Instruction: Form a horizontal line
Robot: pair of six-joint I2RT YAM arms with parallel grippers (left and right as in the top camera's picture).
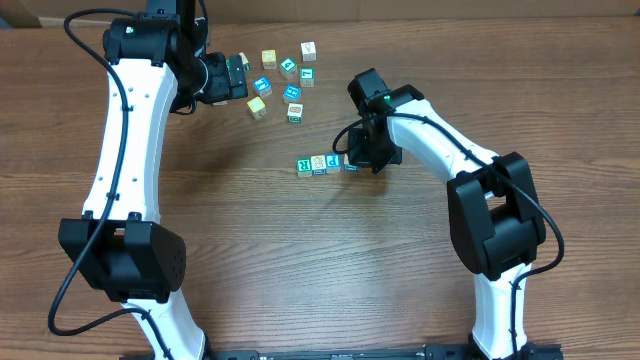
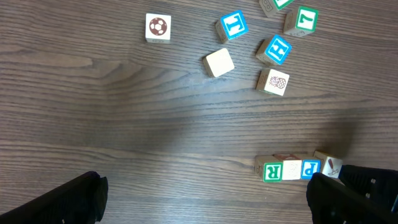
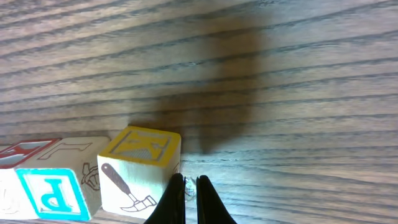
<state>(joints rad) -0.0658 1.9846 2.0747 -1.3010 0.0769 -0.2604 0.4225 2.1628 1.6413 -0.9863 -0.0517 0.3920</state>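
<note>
**Item 1: task object.** The horizontal line (image 1: 319, 164) lies on the counter (image 1: 300, 270), just above the centre of the overhead frame. It consists of 4 small cubes set side by side. In the left wrist view it sits at lower right. Read from the left, it is the teal R cube (image 2: 272, 172), a pale cube (image 2: 291, 169), the blue P cube (image 2: 310, 168) and the hammer cube (image 2: 328, 165). The hammer cube stands slightly higher in that frame than the other 3 and is turned a little off their line.

**Item 2: right tool.** The right tool (image 3: 186, 200) has its fingers pressed together with nothing between them. Its tips sit at the lower right corner of the hammer cube (image 3: 140, 171), at the bottom of the right wrist frame. Contact cannot be confirmed. In the overhead view this tool covers the right end of the line.

**Item 3: left tool.** The left tool (image 1: 238, 75) is in the upper part of the overhead frame, left of centre. Its jaws are spread wide and hold nothing. Its 2 fingers (image 2: 74, 199) fill the bottom corners of the left wrist frame.

**Item 4: other objects.** Loose cubes (image 1: 292, 92) are scattered across the upper centre of the overhead frame, apart from the line.
</note>
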